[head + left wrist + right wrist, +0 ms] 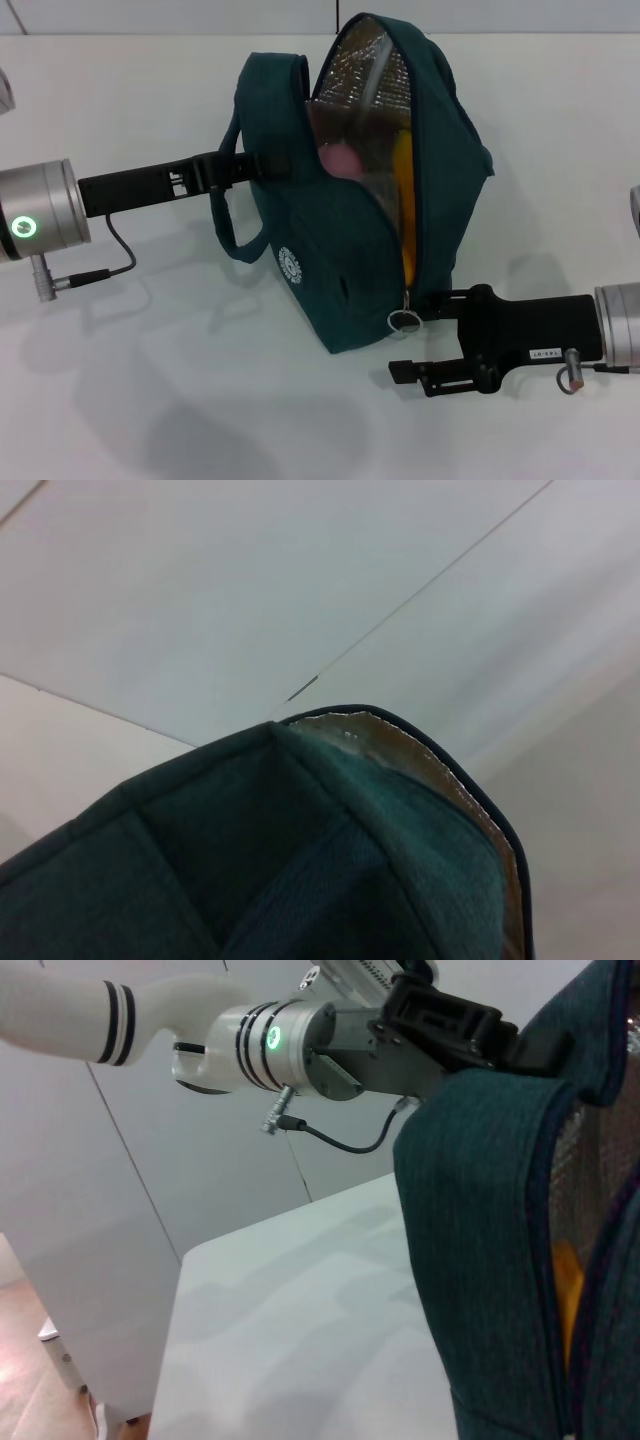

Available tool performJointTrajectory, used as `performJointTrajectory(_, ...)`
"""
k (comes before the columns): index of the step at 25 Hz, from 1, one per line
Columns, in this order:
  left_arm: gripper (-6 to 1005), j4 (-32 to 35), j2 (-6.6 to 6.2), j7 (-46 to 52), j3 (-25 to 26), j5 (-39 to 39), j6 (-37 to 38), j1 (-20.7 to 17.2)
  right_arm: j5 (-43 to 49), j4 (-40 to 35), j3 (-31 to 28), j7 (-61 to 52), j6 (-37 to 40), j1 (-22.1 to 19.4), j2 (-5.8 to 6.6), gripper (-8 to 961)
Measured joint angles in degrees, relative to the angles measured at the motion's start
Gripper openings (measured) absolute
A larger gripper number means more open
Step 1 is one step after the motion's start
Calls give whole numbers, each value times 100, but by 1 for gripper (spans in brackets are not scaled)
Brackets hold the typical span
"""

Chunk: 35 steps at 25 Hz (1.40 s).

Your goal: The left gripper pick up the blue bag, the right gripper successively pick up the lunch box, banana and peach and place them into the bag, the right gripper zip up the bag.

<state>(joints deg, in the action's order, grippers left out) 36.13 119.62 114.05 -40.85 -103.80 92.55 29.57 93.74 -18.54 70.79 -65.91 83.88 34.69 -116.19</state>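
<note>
Head view: one blue bag, one banana, one peach inside; left claw clamped on bag, right claw open beside zipper pull.

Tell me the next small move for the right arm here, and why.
Probably close the right tool on the ring pull and draw it up along the zipper. The blue bag gapes open, with the peach and banana already inside. The left tool holds its side, and the pull sits at the low end, beside the right tool.

blue bag unzipped, banana, peach inside
</note>
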Motion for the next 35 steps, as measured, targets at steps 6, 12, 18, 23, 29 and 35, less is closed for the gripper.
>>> performJointTrajectory(6,50,0,0,-23,-2,1,0,6,-18,-36,4,-6,-224,4,0,627)
performJointTrajectory(12,50,0,0,-24,4,8,-6,8,-21,-46,3,-15,-353,-3,0,606)
performJointTrajectory(18,50,0,-5,-24,8,12,-12,18,-57,-57,-32,-16,-352,0,0,283)
performJointTrajectory(23,51,0,-8,-24,8,16,-20,22,-106,-74,-41,10,-318,2,1,89)
performJointTrajectory(29,51,-1,-9,-24,8,24,-20,0,-111,-180,-59,2,-301,-80,10,8)
performJointTrajectory(35,51,0,-9,-24,8,71,-20,-21,-111,-444,-76,-19,-170,-306,38,10)
